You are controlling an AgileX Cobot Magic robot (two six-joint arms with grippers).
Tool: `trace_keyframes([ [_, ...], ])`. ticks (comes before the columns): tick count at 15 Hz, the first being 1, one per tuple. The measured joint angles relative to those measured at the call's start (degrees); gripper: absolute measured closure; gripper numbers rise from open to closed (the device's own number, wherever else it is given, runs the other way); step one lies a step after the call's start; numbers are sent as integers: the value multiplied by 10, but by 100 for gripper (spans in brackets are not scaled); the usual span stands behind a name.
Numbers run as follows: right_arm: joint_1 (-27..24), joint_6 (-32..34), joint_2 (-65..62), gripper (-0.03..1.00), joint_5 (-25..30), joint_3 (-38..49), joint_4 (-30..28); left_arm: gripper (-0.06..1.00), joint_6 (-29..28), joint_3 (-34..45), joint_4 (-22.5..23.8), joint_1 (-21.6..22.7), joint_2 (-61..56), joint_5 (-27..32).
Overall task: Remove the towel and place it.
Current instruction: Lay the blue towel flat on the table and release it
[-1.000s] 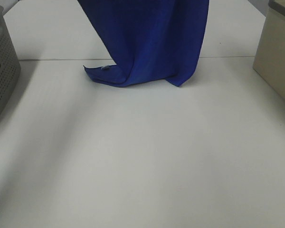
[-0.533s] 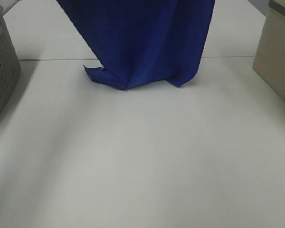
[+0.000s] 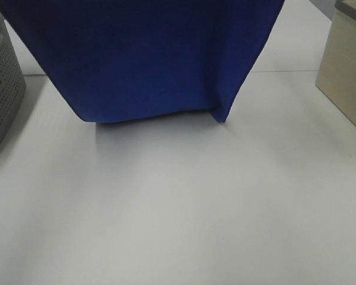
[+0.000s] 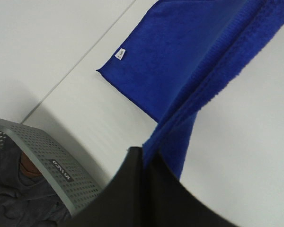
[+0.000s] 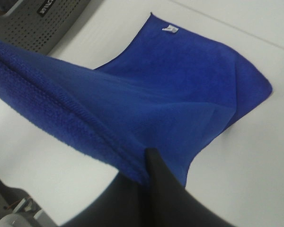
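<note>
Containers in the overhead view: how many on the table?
2: a grey perforated basket at the left edge and a beige box at the right edge. The hanging towel covers the far middle, so another could be hidden there.

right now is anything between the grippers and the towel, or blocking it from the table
Nothing visible. The left gripper and right gripper both pinch the towel directly. The table in front lies bare; the grey basket and beige box stand at its sides.

White table [image 3: 178, 225], grey perforated basket [image 3: 3, 89]
</note>
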Motion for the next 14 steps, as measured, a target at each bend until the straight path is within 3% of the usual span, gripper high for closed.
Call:
trace_keyframes([
  [3,3,0,-62,95,-1,120,21,94,1,110,-28,-2,-80,-3],
  [10,3,-2,-156,95,-1,356,38,94,1,394,-167,-2,-224,-18],
  [14,3,-3,-161,95,-2,469,60,94,1,493,-196,-2,-234,-19],
])
